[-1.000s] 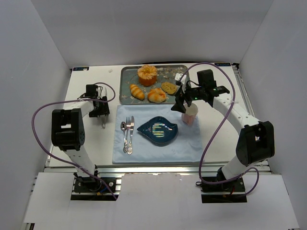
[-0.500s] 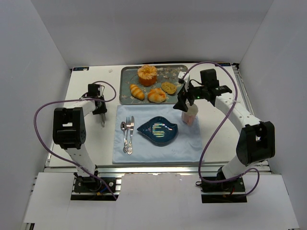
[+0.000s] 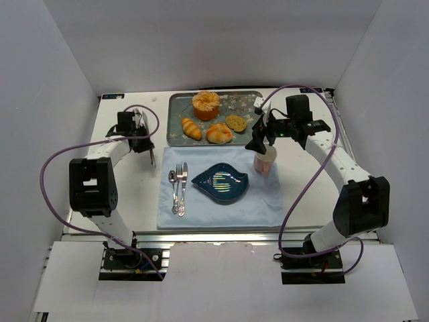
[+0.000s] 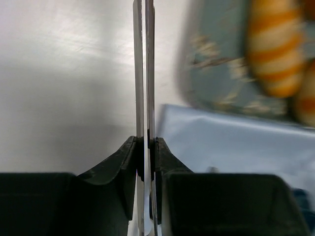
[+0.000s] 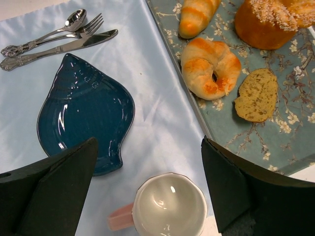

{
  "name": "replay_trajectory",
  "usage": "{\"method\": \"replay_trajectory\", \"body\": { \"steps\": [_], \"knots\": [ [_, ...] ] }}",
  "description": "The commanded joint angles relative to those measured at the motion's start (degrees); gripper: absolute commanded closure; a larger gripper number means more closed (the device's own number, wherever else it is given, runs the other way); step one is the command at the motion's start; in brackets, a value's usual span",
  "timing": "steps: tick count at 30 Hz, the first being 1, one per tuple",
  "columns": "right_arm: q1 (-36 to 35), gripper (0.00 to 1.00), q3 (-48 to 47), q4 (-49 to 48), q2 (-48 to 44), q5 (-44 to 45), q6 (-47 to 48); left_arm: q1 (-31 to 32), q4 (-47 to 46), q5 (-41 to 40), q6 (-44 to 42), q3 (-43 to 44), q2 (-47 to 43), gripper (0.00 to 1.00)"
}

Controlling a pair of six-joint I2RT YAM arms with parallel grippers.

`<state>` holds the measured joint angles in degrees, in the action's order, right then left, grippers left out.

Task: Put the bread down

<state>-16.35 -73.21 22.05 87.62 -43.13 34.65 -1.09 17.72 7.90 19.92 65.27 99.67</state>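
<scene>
Bread (image 3: 206, 104): sitting upright on the far part of the tray (image 3: 175, 107), ridged top facing up. Nothing is touching it, and both grippers are standing well apart from it.
Tray: lying at the far side of the table (image 3: 127, 194), its near edge running just beside the far edge of the cloth (image 3: 221, 213).
Other baked goods: a striped croissant (image 3: 191, 127), a pale bun (image 3: 219, 133) and a flat speckled slice (image 3: 236, 122) are lying on the tray, nearer the arms than the bread.
Right gripper (image 5: 148, 142): hovering over the far right corner of the cloth, above the cup (image 5: 170, 206). Its jaws are standing wide apart and holding nothing.
Cup: standing upright on the cloth, to the right of the plate (image 5: 83, 113) and apart from it.
Plate: blue and shell-shaped, lying near the middle of the cloth.
Cutlery: a spoon (image 5: 75, 18), a fork (image 5: 91, 23) and a knife (image 5: 86, 41) are lying side by side on the left part of the cloth.
Left gripper (image 4: 146, 142): reaching over bare table left of the tray. Its fingers are pressing together on two thin metal strips (image 4: 144, 73), which are pointing straight ahead.
</scene>
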Motion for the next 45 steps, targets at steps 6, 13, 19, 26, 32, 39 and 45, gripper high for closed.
{"method": "replay_trajectory", "body": {
  "steps": [6,13,19,26,32,39,45],
  "knots": [
    [0.90,0.11,1.21,-2.86,-2.19,-0.52,-1.32,3.42,-4.61,17.08,12.96,6.11,-6.53,0.72],
    [1.23,0.11,1.79,-3.92,-2.91,-1.25,-2.63,4.76,-6.51,16.73,16.69,10.38,-4.12,0.58],
    [1.45,0.11,2.87,-4.69,-3.95,-1.16,-3.10,6.78,-5.89,16.29,17.26,14.44,0.55,0.51],
    [2.07,0.11,3.57,-5.08,-4.60,-1.23,-3.19,7.32,-4.64,12.42,17.89,18.25,3.62,0.51],
    [2.37,0.11,3.77,-5.44,-4.44,-1.60,-3.54,7.71,-3.84,12.55,18.07,21.14,5.92,0.50],
    [2.37,0.11,3.78,-5.35,-4.20,-1.60,-3.54,8.05,-4.97,14.57,19.03,22.11,8.15,0.48],
    [2.37,0.11,3.61,-5.40,-4.12,-1.63,-3.63,8.78,-4.60,14.87,18.96,23.15,10.16,0.47]
  ]
}}
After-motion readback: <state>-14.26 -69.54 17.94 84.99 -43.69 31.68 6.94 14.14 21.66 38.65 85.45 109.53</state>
